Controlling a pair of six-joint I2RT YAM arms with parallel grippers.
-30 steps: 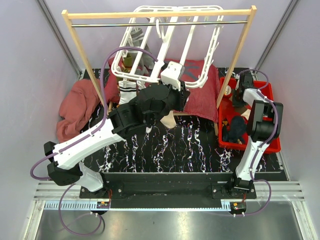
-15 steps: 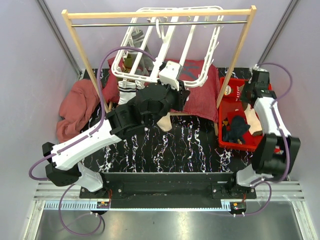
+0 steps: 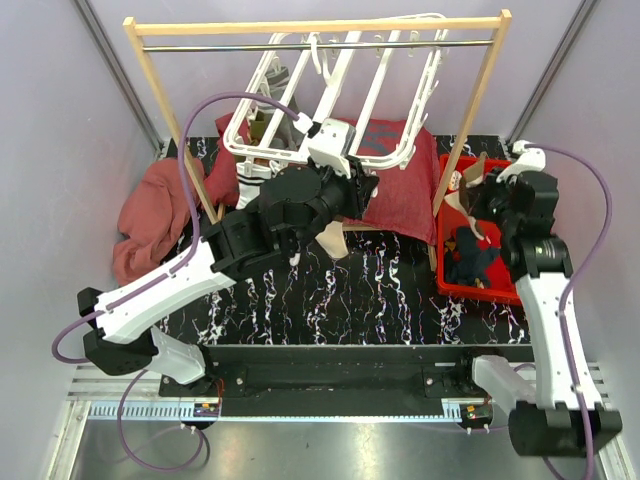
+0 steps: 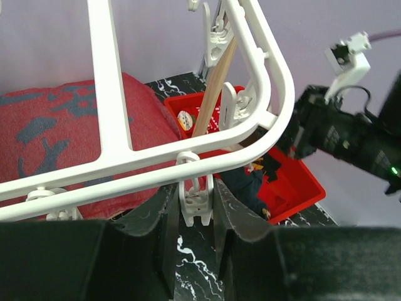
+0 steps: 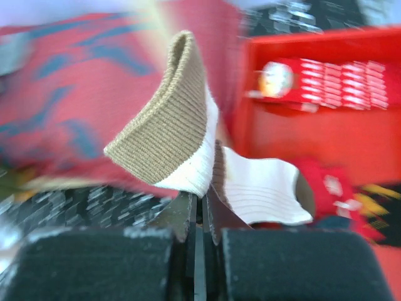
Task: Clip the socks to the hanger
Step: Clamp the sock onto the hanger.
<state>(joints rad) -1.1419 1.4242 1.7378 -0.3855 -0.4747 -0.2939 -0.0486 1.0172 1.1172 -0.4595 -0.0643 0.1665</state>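
From above we see the white hanger (image 3: 345, 95) hung on the metal rail (image 3: 320, 27) and tipped, its far edge up at the rail and its near edge low over the red cloth (image 3: 400, 200); its long bars run away from the arms, slanting right; a few socks (image 3: 262, 130) hang at its left side; the left arm (image 3: 250, 235) reaches that near edge, but its fingers are hidden under the wrist. The left wrist view settles it: the left gripper (image 4: 195, 207) is pressed on a small white clip (image 4: 195, 199) dangling from the near bar, one finger touching each side. In the top view the right gripper (image 3: 484, 195) hovers over the left end of the red bin (image 3: 530, 292), only a scrap of brown and white at its tip; the right wrist view shows it clenched on a sock (image 5: 178, 135) at a fold; the ribbed brown cuff stands up and leans left; the white foot runs out to the right, so the long axis bends at the grip.
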